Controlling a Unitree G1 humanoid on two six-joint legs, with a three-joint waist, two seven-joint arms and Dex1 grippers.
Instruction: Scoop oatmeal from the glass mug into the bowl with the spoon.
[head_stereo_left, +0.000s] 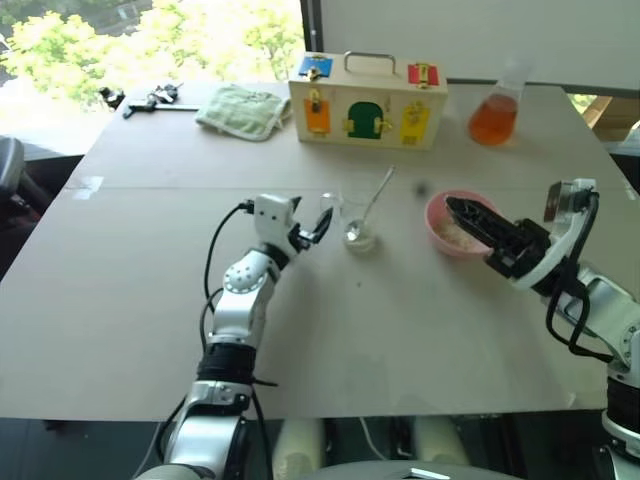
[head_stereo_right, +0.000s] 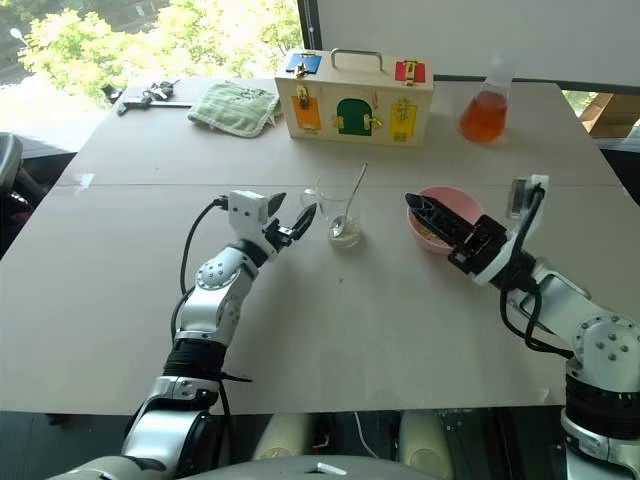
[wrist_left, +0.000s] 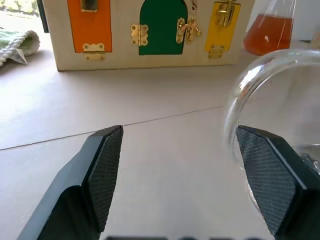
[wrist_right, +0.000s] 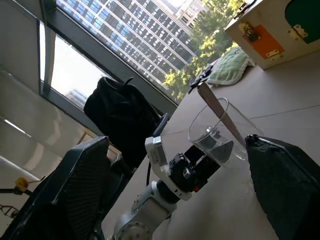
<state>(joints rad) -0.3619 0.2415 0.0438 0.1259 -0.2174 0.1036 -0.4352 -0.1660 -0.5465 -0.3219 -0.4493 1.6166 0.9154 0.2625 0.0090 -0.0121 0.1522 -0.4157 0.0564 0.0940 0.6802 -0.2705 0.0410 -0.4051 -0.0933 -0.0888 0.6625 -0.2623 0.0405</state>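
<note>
The glass mug (head_stereo_left: 358, 222) stands mid-table with the spoon (head_stereo_left: 376, 198) leaning in it, handle up and away; a little pale oatmeal (head_stereo_left: 359, 238) lies at its bottom. To its right, the pink bowl (head_stereo_left: 442, 209) holds more oatmeal (head_stereo_left: 452, 236). My left gripper (head_stereo_left: 314, 228) is open just left of the mug; in the left wrist view the glass (wrist_left: 270, 95) sits beside one finger (wrist_left: 264, 176), with nothing between the two. My right gripper (head_stereo_left: 466, 214) hovers open and empty over the bowl's near side. The right wrist view looks across at the mug (wrist_right: 215, 131) and spoon (wrist_right: 216, 106).
At the table's far edge stands a wooden box with coloured latch doors (head_stereo_left: 367, 100). A flask of orange liquid (head_stereo_left: 493, 115) is to its right, a green cloth (head_stereo_left: 243, 110) and a black tool (head_stereo_left: 150, 98) to its left. A seam (head_stereo_left: 160, 186) crosses the tabletop.
</note>
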